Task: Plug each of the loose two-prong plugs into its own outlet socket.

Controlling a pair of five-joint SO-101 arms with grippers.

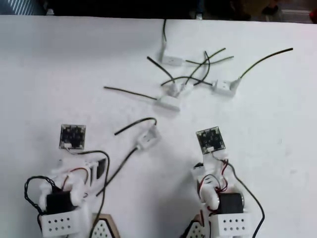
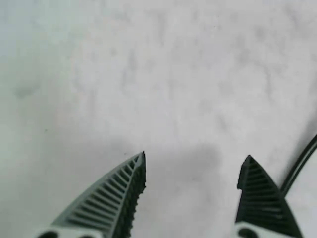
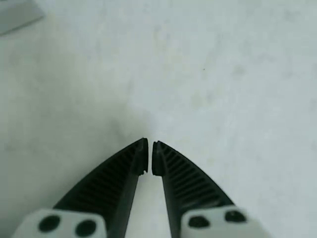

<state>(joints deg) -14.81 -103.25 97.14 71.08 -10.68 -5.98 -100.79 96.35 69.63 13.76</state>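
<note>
- The left claw [image 2: 195, 163] is spread wide with nothing between its ribbed tips, and white worktop [image 2: 148, 74] lies under the gap.
- A black cord [image 2: 302, 163] runs just beside the outer edge of one left tip. I cannot tell if they touch.
- The right claw [image 3: 150, 148] is all but closed, with only a thin slit between its tips, and it grips nothing.
- In the high view both arms sit at the near edge, left and right, well apart from each other.
- One white corded piece [image 1: 148, 136] lies between the arms and a little farther out, its dark cord curling to the left.
- A cluster of white corded pieces [image 1: 173, 89] lies farther off near the middle, with cords crossing and fanning to the right. I cannot tell plugs from sockets.
- A broad strip of white worktop separates the arms from that cluster, and more spreads to the far left.
- The worktop's far edge [image 1: 99, 16] runs straight across, beyond the cluster.
</note>
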